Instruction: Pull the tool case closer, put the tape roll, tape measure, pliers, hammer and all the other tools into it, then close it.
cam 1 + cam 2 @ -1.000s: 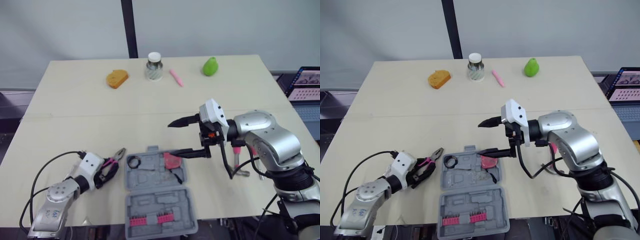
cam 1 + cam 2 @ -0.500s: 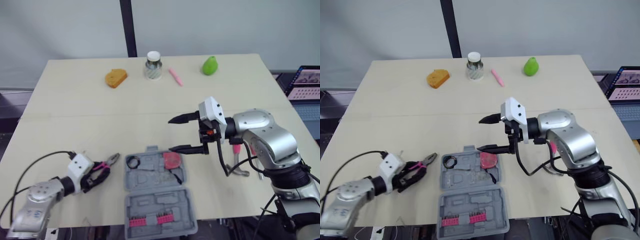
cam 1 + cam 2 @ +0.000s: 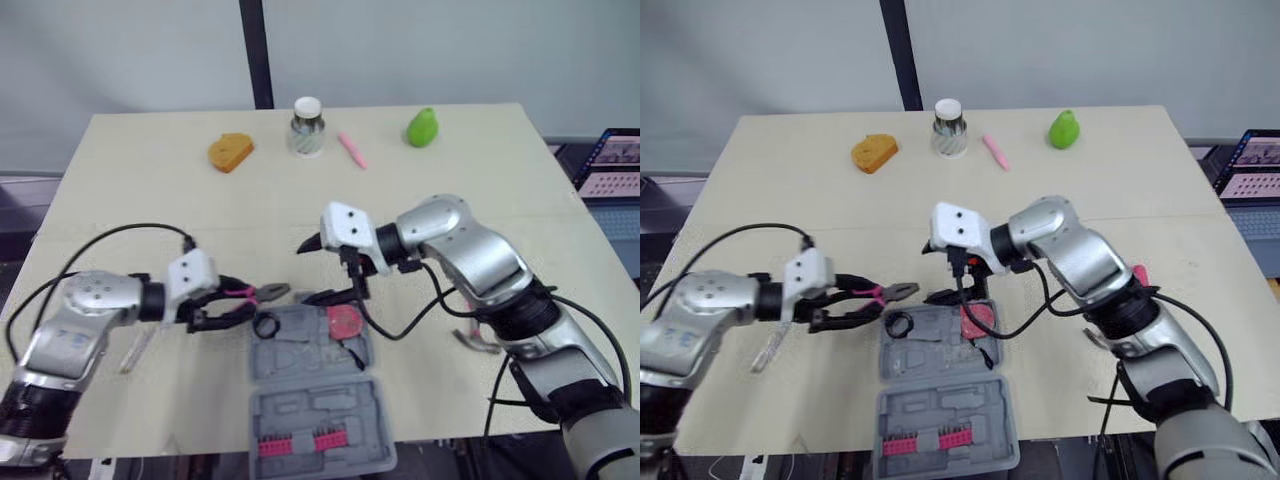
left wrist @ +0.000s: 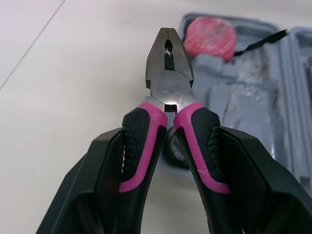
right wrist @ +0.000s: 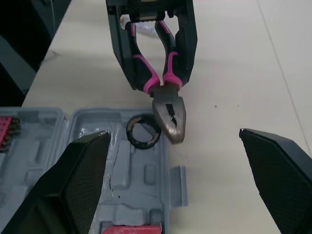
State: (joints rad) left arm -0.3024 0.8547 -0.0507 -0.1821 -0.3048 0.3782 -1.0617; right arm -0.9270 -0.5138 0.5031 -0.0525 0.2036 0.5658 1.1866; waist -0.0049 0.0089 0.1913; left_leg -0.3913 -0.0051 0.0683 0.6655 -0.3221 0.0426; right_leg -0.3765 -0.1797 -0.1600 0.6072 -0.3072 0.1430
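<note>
The left gripper (image 3: 222,303) clamps the stiff, probably nose-heavy pliers (image 4: 168,73) by their rubbery pink handles, nose at eleven o'clock of the tool case (image 3: 300,365); the right gripper (image 3: 308,272) gapes wide at twelve.

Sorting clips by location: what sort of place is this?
Probably an indoor lab: a pale table before a plain wall, a laptop beside it, staged props like the green pear.

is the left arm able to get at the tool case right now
Probably yes: the left gripper, shut on the pliers, hangs beside the edge of the tool case with nothing between. The open right gripper hovers close by the case's far rim and might crowd it.
</note>
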